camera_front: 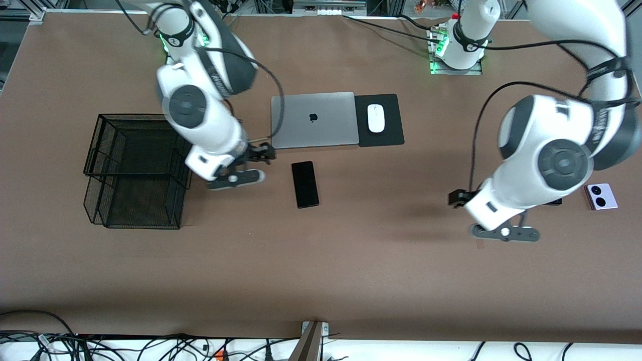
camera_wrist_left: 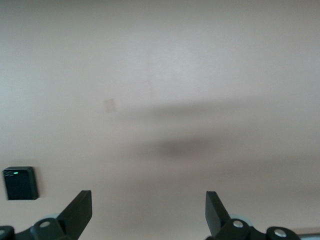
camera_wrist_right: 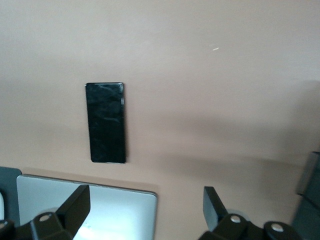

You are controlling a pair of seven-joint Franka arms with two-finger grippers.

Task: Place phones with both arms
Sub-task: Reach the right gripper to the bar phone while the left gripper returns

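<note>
A long black phone [camera_front: 305,184] [camera_wrist_right: 105,122] lies flat on the brown table, nearer the front camera than the laptop. My right gripper [camera_front: 261,153] [camera_wrist_right: 146,192] hangs open over the table by the laptop's corner, between the basket and that phone, holding nothing. A lavender-white phone [camera_front: 600,196] with two black lenses lies toward the left arm's end. A small dark square phone [camera_wrist_left: 20,183] [camera_front: 554,202] lies beside it, mostly hidden under the left arm in the front view. My left gripper [camera_front: 457,198] [camera_wrist_left: 149,197] is open over bare table, empty.
A black wire-mesh basket [camera_front: 138,170] [camera_wrist_right: 307,200] stands toward the right arm's end. A shut silver laptop [camera_front: 313,119] [camera_wrist_right: 85,207] lies mid-table, with a white mouse [camera_front: 375,118] on a black pad [camera_front: 391,133] beside it. Cables run along the table's near edge.
</note>
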